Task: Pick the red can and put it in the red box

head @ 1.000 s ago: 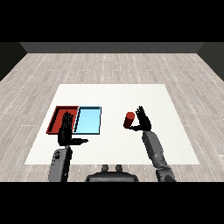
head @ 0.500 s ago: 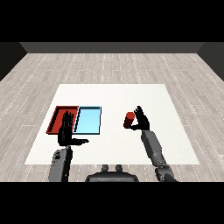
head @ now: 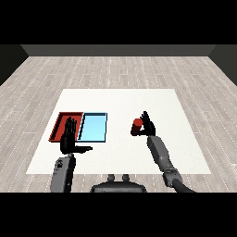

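Right hand (head: 148, 125): raised just off the can's right side, fingers straight and pointing up, spread rather than wrapped; whether the palm touches the can cannot be told.
Can (head: 136, 127): red, upright on the table, right of the blue tray with bare table between them, well apart from the red tray.
Left hand (head: 69, 139): held up over the near edge of the trays, far left of the can, fingers straight and upward, thumb stuck out toward the can; it holds nothing.
Red tray (head: 60, 125): farthest left of the can, its near right corner hidden behind the left hand; nothing shows inside it.
Blue tray (head: 94, 127): lies between the red tray and the can, side by side with the red tray and touching it.
Table (head: 176, 106): white, carrying the can near its middle and both trays to the can's left.
Forearms: grey, the right one (head: 159, 152) slanting up to the can from the lower right, the left one (head: 64, 169) rising below the trays.
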Action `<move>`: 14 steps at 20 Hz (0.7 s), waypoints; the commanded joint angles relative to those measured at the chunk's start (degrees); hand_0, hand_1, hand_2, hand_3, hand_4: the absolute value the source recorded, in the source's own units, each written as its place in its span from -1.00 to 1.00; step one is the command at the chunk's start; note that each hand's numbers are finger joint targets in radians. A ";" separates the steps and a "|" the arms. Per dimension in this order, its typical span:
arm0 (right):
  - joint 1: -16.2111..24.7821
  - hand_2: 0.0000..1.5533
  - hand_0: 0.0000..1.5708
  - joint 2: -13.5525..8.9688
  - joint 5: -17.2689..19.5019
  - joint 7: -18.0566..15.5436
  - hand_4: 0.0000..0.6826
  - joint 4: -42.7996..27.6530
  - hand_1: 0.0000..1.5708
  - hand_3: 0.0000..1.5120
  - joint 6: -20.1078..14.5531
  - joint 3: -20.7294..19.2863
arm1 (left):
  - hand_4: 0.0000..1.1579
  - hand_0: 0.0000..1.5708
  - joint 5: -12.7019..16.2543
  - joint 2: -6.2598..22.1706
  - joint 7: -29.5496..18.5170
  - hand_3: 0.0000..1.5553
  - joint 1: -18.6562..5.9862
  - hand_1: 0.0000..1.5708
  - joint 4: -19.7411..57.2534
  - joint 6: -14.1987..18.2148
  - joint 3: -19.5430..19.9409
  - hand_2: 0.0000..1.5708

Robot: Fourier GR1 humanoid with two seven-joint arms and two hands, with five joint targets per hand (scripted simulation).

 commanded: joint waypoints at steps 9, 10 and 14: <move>-3.32 -1.00 -1.00 0.92 -0.96 2.15 -1.00 0.46 -1.00 -1.00 -1.23 -0.02 | -1.00 -1.00 -0.37 0.13 -4.99 -1.00 0.64 -1.00 4.11 -1.03 0.99 -1.00; -6.22 -1.00 -1.00 1.00 0.03 -1.74 -1.00 7.77 -1.00 -1.00 -0.87 -0.78 | -1.00 -1.00 -1.48 -1.92 0.47 -1.00 1.10 -1.00 -1.47 1.88 -1.86 -1.00; -3.86 -1.00 -1.00 2.90 -0.38 -0.19 -1.00 3.43 -1.00 -1.00 -3.39 2.15 | -1.00 -1.00 0.31 0.92 0.29 -1.00 0.58 -1.00 0.11 -0.84 0.69 -1.00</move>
